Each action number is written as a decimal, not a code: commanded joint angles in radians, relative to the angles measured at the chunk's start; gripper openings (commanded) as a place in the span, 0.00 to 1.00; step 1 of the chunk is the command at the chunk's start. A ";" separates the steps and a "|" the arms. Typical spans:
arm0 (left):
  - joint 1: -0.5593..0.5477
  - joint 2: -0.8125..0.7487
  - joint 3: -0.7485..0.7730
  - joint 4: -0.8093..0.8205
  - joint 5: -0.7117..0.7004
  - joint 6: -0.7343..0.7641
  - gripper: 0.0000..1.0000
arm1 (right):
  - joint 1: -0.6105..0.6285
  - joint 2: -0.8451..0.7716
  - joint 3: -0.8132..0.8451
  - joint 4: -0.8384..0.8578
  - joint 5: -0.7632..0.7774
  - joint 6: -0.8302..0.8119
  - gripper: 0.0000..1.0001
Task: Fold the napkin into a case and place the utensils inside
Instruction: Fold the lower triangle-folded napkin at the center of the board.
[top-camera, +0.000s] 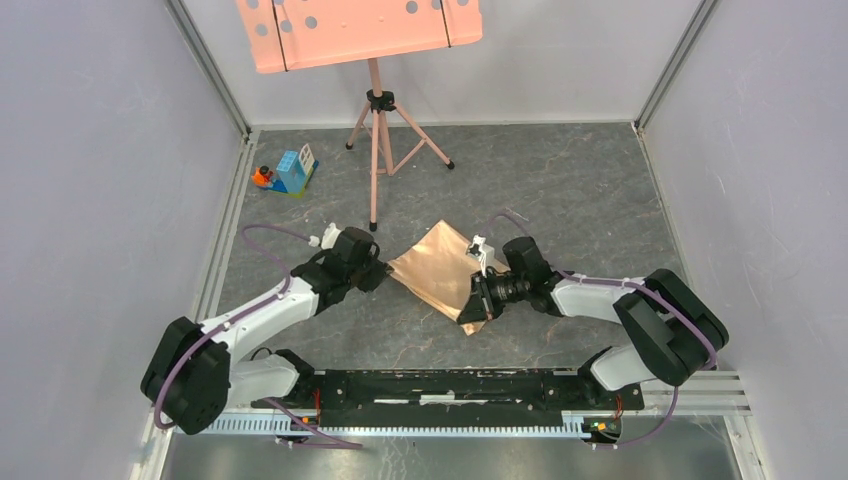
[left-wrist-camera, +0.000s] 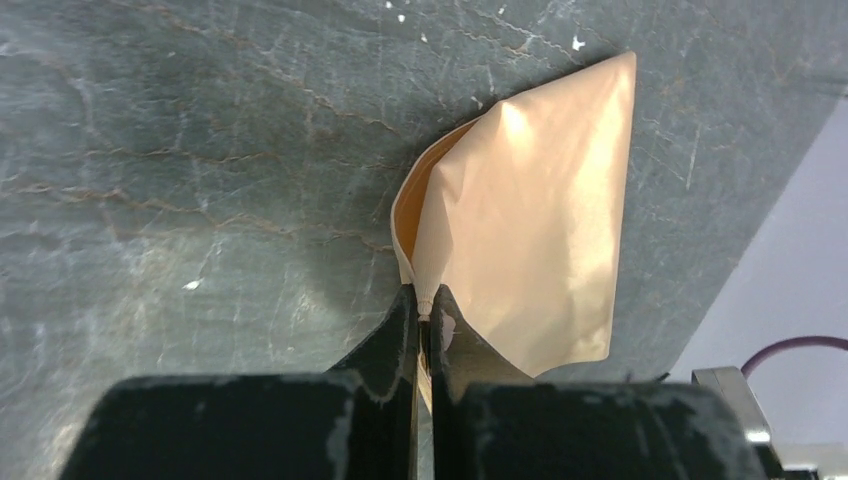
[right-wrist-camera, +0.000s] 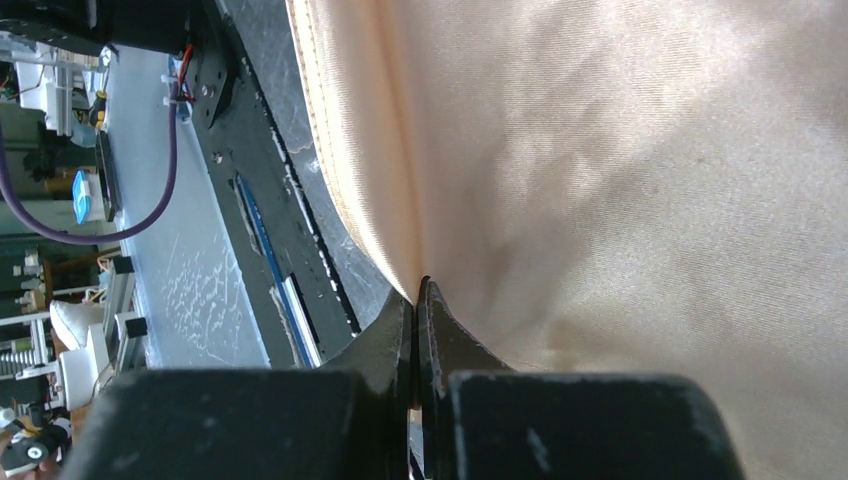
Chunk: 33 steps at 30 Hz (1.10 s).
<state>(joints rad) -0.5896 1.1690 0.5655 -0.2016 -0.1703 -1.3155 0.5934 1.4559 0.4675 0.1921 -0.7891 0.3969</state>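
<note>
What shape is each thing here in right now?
napkin: folded over, creased, pinched at two sides.
left gripper: shut on the napkin's edge.
right gripper: shut on the napkin's other side.
music stand: upright on its tripod.
toy blocks: stacked, standing apart.

The napkin (top-camera: 437, 272) lies rumpled on the table (top-camera: 560, 190). The left gripper (top-camera: 384, 271) touches its left corner, the right gripper (top-camera: 477, 306) its near right edge. Behind the napkin is a stand (top-camera: 376, 150); blocks (top-camera: 288, 172) lie well apart, back-left of the napkin.
</note>
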 joint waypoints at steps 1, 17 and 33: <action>0.004 -0.011 0.110 -0.267 -0.095 -0.064 0.02 | 0.039 -0.033 -0.027 0.071 -0.022 0.038 0.00; -0.076 0.372 0.532 -0.635 -0.216 -0.208 0.02 | -0.042 0.050 -0.064 0.188 -0.098 0.094 0.00; -0.110 0.603 0.764 -0.731 -0.266 -0.224 0.02 | -0.073 0.014 0.054 -0.054 0.019 -0.144 0.26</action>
<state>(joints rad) -0.6983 1.7626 1.2774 -0.8925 -0.3672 -1.4788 0.5224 1.5135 0.4629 0.2260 -0.8272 0.3706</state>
